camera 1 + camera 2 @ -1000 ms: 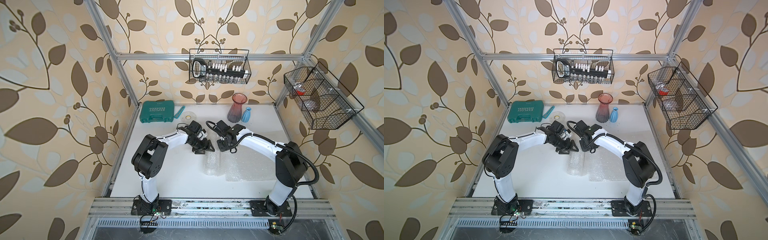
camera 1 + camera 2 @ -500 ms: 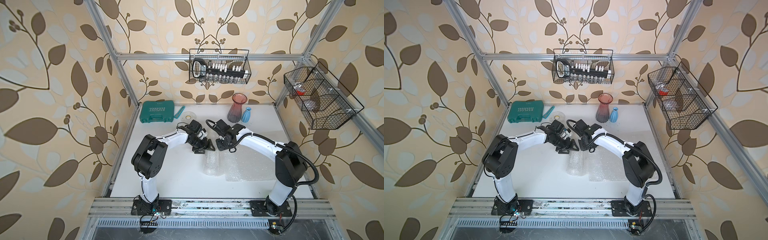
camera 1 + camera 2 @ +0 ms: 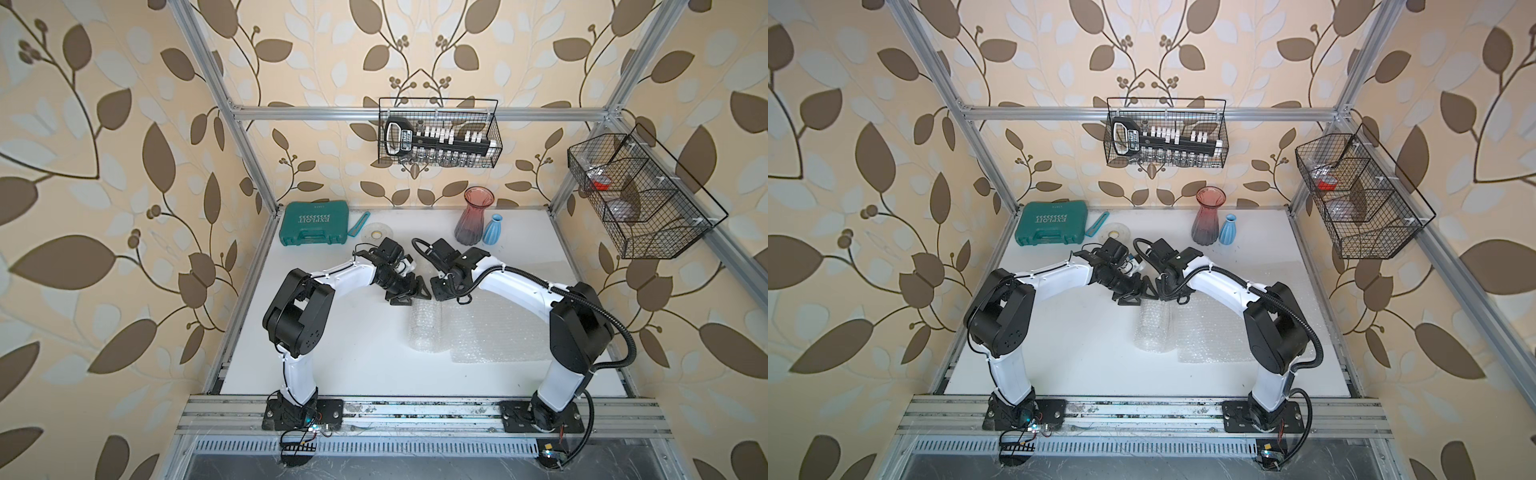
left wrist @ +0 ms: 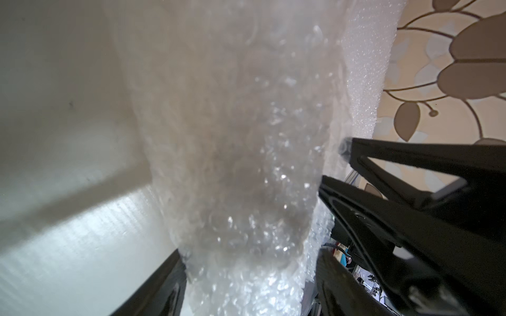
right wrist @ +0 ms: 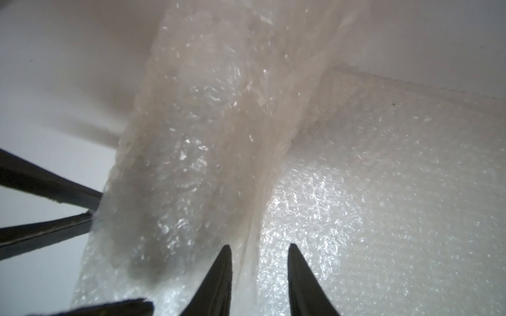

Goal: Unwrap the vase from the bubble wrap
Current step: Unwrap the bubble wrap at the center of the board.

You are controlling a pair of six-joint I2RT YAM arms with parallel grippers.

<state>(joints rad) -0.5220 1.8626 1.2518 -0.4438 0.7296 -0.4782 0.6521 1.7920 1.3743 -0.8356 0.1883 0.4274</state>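
On the white table (image 3: 353,365) the bubble wrap (image 3: 498,332) lies half spread, its flat part touching the roll (image 3: 426,328), which I suppose hides the vase. At the roll's far end the left gripper (image 4: 247,262) stands astride it, half open; whether it presses, I cannot tell. The right gripper (image 5: 258,251), slightly open, straddles the fold beside the roll. If it pulls while the roll lies loose, the roll may only slide along.

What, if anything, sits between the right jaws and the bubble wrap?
Nothing visible. The right gripper has its jaws apart astride the fold where the bubble wrap roll meets its flat sheet. The left gripper flanks the roll's end beside it, not in between.
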